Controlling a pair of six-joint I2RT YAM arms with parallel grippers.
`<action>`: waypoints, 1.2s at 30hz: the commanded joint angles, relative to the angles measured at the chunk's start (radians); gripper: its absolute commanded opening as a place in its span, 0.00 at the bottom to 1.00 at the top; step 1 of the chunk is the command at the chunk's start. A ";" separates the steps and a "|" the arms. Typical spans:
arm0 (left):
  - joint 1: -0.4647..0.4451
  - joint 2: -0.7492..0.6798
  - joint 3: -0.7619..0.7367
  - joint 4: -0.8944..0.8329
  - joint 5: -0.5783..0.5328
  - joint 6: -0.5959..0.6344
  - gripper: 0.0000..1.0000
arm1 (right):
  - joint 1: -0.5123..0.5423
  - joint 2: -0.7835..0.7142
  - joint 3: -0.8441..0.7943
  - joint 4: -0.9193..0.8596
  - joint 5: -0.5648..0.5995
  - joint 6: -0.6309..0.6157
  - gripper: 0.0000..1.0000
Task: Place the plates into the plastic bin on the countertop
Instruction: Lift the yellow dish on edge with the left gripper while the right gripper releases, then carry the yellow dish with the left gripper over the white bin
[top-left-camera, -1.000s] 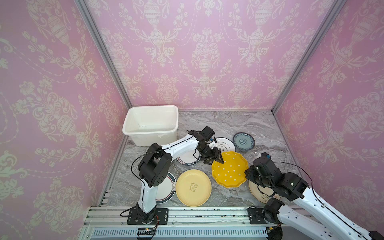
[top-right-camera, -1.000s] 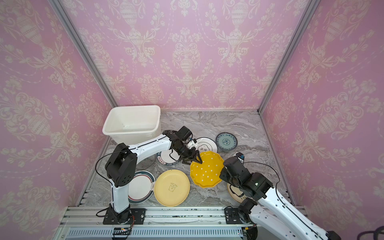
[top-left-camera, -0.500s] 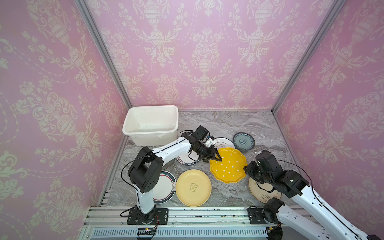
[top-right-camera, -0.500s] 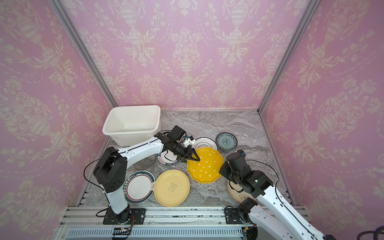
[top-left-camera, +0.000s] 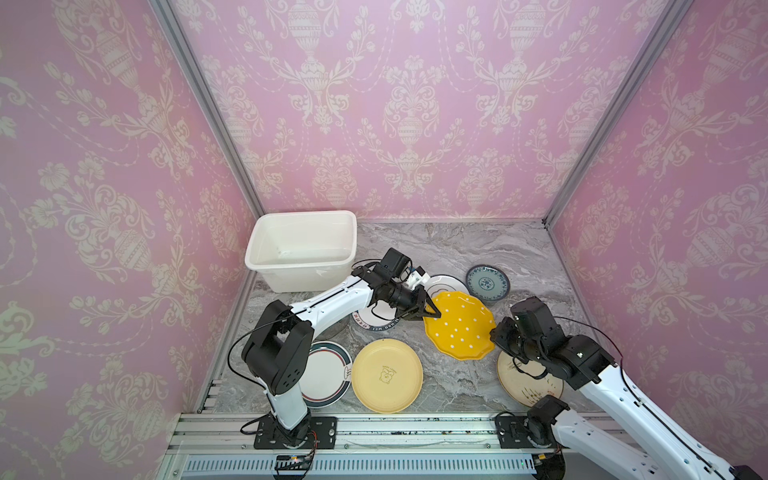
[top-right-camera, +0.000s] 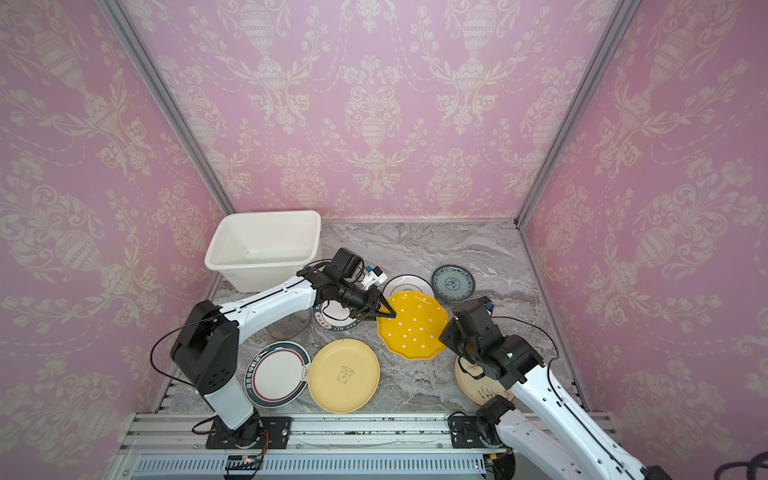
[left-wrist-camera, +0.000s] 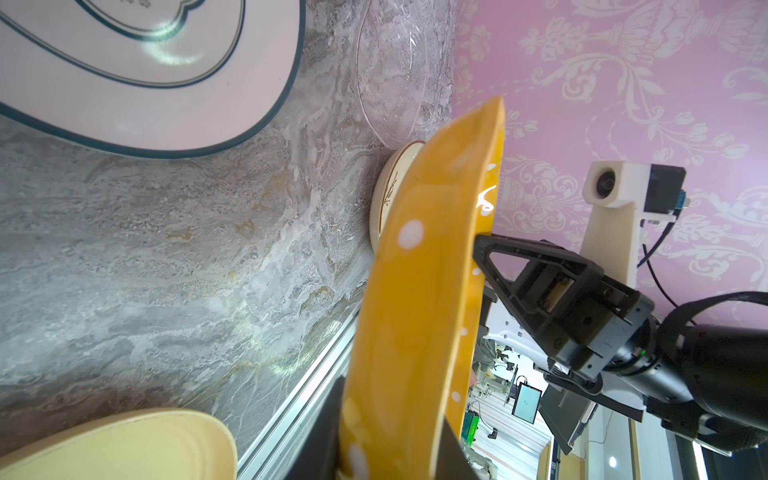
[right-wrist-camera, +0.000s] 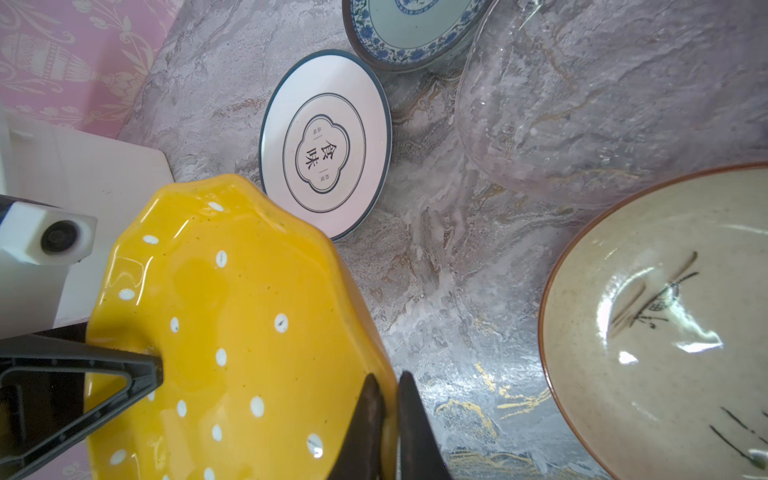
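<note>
Change: the left gripper (top-left-camera: 432, 312) is closing on the rim of the yellow dotted scalloped plate (top-left-camera: 459, 330). A second ago its fingers were standing wider, just beside that rim.
Left fingers: in the left wrist view the fingers (left-wrist-camera: 328, 432) are sitting one on each face of the rim. As far as I can tell they are pressing on it, but I am treating this grip as new and unproven.
Right fingers: the right gripper (right-wrist-camera: 388, 424) is pinching the opposite rim, with the fingers drawn together on it.
Plate: it is hanging tilted, clear of the worktop (top-left-camera: 457, 249), and carried between both arms. It has hardly shifted over the last second.
Bin: the plastic bin (top-left-camera: 303, 280) is sitting in the back left corner, just behind the left arm and well apart from the plate. I am seeing no plate inside it.
Meaning: I am reading this as a handover to the left arm, which is the one nearer the bin.
Risk: the rim is glazed and scalloped, so I am judging that the right fingers should let go only once the left grip is holding.
Remaining: the plain yellow plate (top-left-camera: 386, 374), the cream brown-rimmed plate (top-left-camera: 528, 384), the blue-patterned plate (top-left-camera: 487, 282) and the clear glass plate (right-wrist-camera: 561, 104) are lying flat on the worktop.
</note>
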 joint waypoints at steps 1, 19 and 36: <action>-0.034 -0.036 -0.009 0.068 0.018 -0.058 0.03 | 0.014 0.005 0.077 0.178 -0.104 -0.050 0.19; 0.336 -0.274 0.259 -0.250 -0.292 -0.016 0.00 | -0.008 0.040 0.301 -0.064 -0.108 -0.184 0.82; 0.728 -0.250 0.388 -0.334 -0.532 0.073 0.00 | -0.006 0.075 0.223 0.007 -0.265 -0.150 0.78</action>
